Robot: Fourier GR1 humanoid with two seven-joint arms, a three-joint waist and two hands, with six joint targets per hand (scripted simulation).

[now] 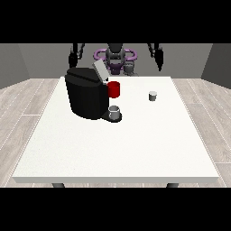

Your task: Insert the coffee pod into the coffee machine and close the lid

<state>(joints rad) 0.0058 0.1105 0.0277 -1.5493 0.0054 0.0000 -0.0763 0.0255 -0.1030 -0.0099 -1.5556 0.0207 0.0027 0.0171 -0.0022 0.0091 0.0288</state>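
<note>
Coffee pod (pixel 153 95): small grey cylinder, upright on the white desk (pixel 135 149), to the view's right of the coffee machine (pixel 85 92) and well apart from it. No brand, label or writing is legible on the pod or the machine. The machine is a black block with its grey lid (pixel 99 71) tilted up and open; a red part (pixel 114 89) shows on its side facing the pod, and a grey cup (pixel 115 112) stands on its base. Both hands hang at either side of the robot's waist, clear of the desk: the hand at the view's left (pixel 72 57) and the hand at the view's right (pixel 159 56). Finger positions cannot be made out on either hand.
</note>
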